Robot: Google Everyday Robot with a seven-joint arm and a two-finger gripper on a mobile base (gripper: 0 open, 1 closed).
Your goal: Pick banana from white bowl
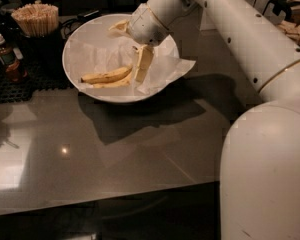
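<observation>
The white bowl (90,34) stands at the back of the dark counter, lined with crumpled white paper. A yellow banana (106,77) lies on the paper in the front half of the bowl. My gripper (131,46) reaches down into the bowl from the right. Its jaws stand apart. One pale finger (142,64) points down beside the banana's right end, touching or nearly touching it. The other finger (118,28) sticks out near the bowl's back rim. The banana is not held.
A cup of wooden sticks (36,19) and a small brown bottle (5,54) stand on a black mat (20,84) left of the bowl. My white arm and base (265,159) fill the right side. The paper liner (172,66) hangs over the bowl's right rim.
</observation>
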